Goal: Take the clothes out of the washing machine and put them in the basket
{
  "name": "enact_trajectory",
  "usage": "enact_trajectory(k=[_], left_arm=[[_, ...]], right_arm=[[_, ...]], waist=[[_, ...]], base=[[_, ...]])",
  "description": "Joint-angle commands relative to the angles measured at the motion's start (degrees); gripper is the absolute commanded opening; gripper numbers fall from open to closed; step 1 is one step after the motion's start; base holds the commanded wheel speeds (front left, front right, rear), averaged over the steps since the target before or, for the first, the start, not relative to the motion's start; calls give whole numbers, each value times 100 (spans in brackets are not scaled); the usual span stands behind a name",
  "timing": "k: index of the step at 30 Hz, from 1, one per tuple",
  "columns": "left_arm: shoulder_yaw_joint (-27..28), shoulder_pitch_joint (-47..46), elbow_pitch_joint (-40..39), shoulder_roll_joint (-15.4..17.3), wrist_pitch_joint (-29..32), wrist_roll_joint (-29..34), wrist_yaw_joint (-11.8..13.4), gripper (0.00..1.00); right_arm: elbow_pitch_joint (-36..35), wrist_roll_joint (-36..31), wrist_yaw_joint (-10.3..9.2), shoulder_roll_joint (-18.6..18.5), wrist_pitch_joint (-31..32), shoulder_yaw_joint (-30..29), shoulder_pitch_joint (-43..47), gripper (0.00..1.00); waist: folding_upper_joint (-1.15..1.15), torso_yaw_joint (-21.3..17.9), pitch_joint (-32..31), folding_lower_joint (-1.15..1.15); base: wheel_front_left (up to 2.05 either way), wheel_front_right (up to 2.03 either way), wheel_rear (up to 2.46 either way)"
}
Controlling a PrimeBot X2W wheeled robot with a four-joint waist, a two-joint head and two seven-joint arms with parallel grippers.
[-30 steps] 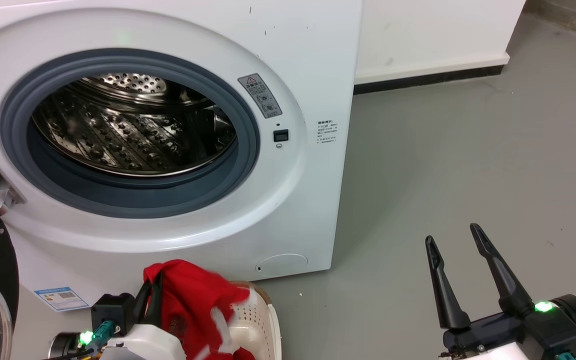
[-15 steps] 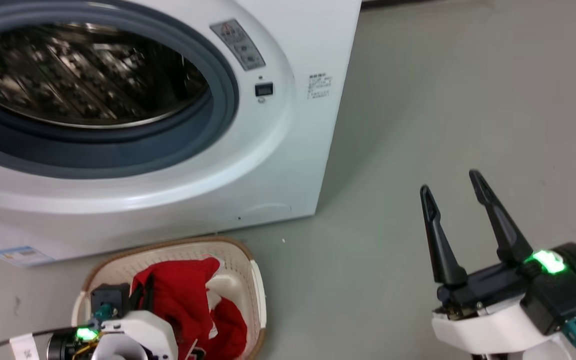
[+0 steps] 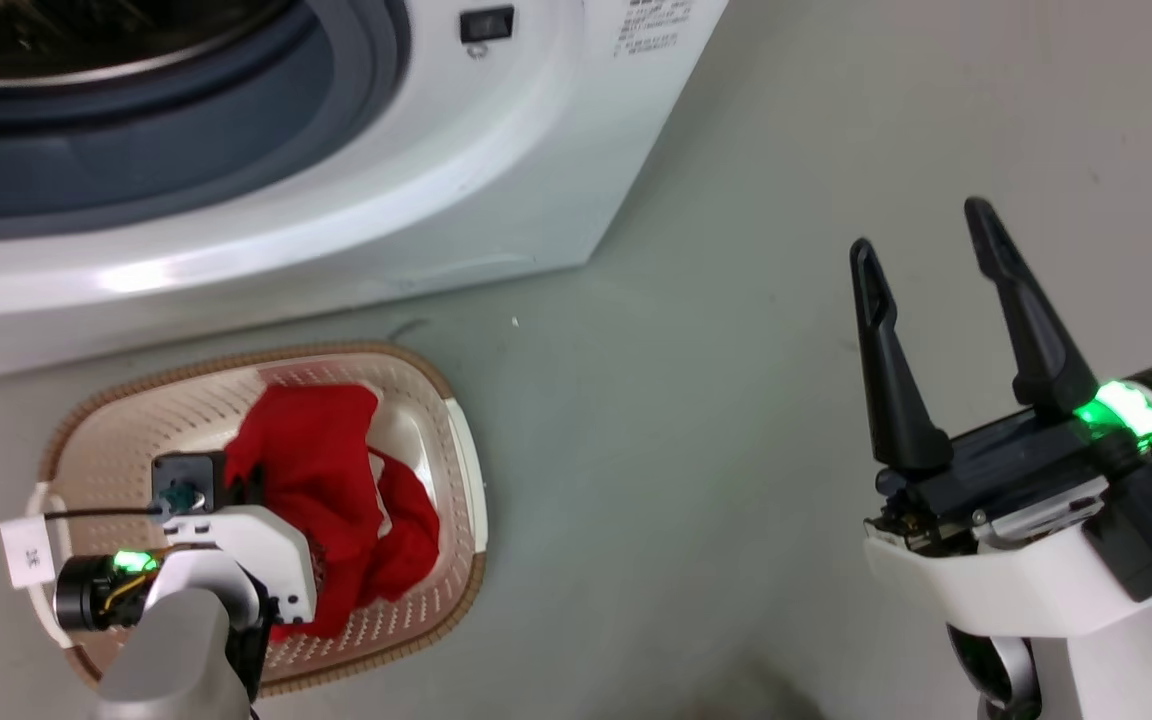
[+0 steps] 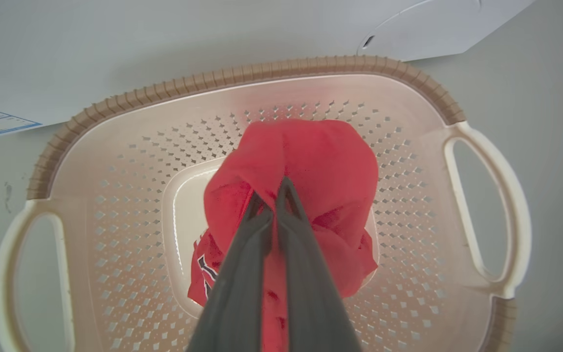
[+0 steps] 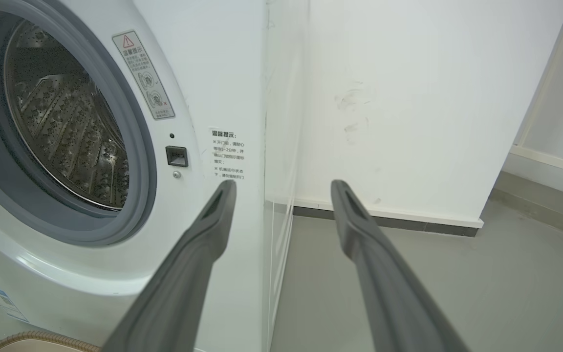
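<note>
We are close to the end of this job. Our left end effector (image 4: 275, 188) is pinched tight on the soft red clothes (image 4: 311, 156), with its two dark fingers almost touching and a fold of the red cloth between them. It holds them right over the middle of the small cream plastic basket with little holes and a brown rim (image 4: 262, 68). The clothes hang down inside the basket, and the low part seems to lie on its bottom. We see some dark and white lettering on one fold. The basket sits on the grey floor (image 3: 716, 400), just in front of the big white washing machine (image 3: 436, 200). Our right end effector (image 3: 919, 228) has its fingers spread wide and holds nothing. It is up over the floor, well apart from the basket. In the right wrist view, the shiny steel drum (image 5: 66, 132) with its many holes looks bare where we can see it, but part of it is hidden. So we think the taking out is done. What is left is to let go of the clothes so they drop in, and then peek into the drum for more.
</note>
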Motion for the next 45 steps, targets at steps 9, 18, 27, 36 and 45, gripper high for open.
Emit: enact_trajectory(k=[9,18,27,36,45], left_arm=[[-96,-901,1078,156,153,65,68,0],[-237,-1102,1350,187,364,118,191,65],[-351,-908,1397,68,108,99,174,100],[-484,-302,1118,-229,-73,125,38,100],[-237,773,-277,-383,-67,160,164,100]], right_arm=[[-155,161,-4,4,-14,36,-532,100],[-191,206,-4,3,-14,-11,-644,100],[-51,145,-4,3,-14,-41,-509,100],[186,-24,-4,2,-15,-131,-32,100],[344,-192,-4,2,-14,-192,546,100]], waist=[[0,-270,1195,-2],[0,-276,1435,-2],[0,-161,1066,-2],[0,124,50,-2],[0,439,-924,-2]], base=[[0,0,0],[0,0,0],[0,0,0],[0,0,0],[0,0,0]])
